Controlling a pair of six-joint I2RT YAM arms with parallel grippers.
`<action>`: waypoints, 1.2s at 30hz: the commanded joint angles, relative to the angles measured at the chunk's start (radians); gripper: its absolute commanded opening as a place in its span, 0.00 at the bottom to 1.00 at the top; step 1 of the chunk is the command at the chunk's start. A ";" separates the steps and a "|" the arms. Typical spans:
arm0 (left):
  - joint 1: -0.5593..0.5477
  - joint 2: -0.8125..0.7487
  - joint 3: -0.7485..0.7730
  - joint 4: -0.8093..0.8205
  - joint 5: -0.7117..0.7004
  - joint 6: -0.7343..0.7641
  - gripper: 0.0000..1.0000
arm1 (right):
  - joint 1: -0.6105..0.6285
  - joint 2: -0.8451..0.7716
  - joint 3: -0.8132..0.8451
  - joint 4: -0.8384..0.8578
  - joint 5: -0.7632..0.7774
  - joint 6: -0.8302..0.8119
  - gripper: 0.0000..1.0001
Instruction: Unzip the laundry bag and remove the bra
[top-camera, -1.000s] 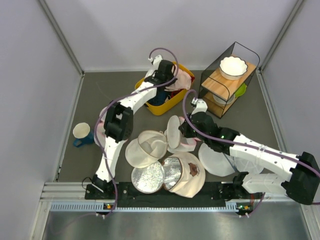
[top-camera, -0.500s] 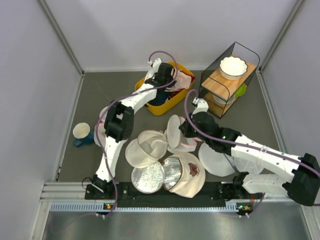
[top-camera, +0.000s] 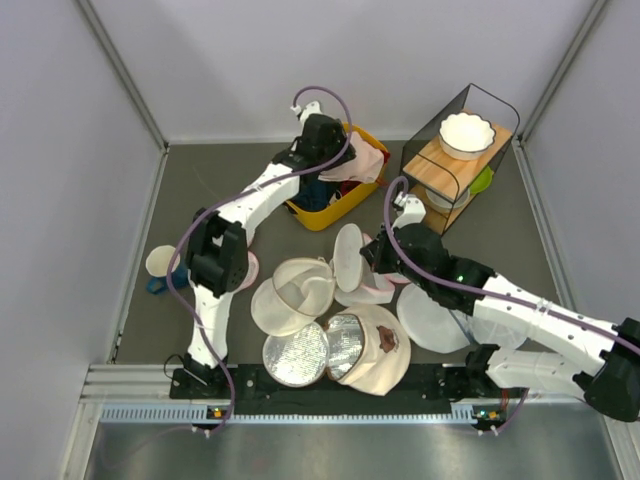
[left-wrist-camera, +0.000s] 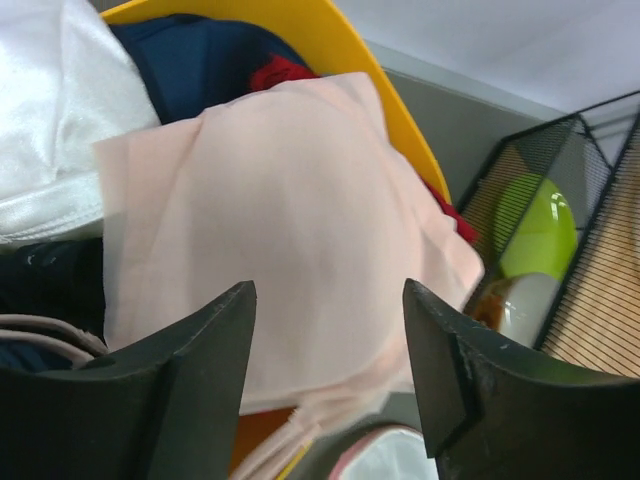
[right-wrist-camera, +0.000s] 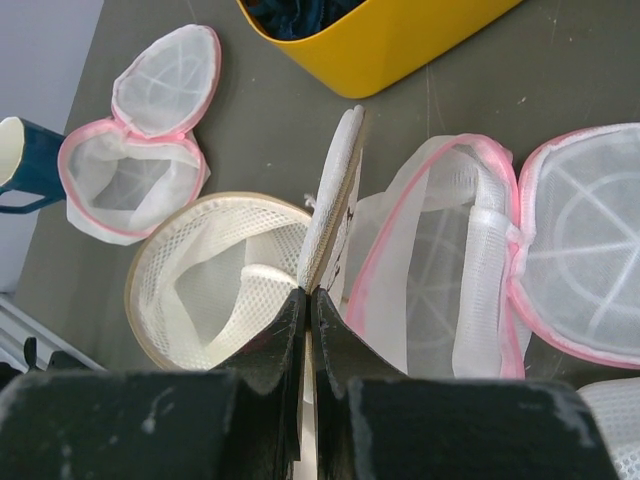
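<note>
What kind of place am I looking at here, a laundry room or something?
Probably a robot test booth staged as a laundry corner, not a home: plain grey panel walls enclose the table, a yellow plastic tub holds clothes, and a round cream-white mesh laundry bag lies open.

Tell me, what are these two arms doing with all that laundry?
The right gripper is pinching the unzipped lid of the round mesh laundry bag, holding it upright; the bag lies open. The left gripper hangs open over the pale pink bra, which is draped on the clothes in the yellow bin.
</note>
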 joint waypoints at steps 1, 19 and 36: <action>0.000 -0.113 -0.004 0.010 0.069 0.047 0.68 | -0.004 -0.036 0.000 0.036 -0.004 -0.008 0.00; 0.024 -0.377 0.099 -0.158 0.138 0.066 0.78 | 0.036 0.126 0.158 0.158 -0.103 -0.094 0.00; 0.318 -0.753 -0.119 -0.329 0.239 0.121 0.79 | 0.076 0.490 0.440 0.332 -0.309 -0.108 0.00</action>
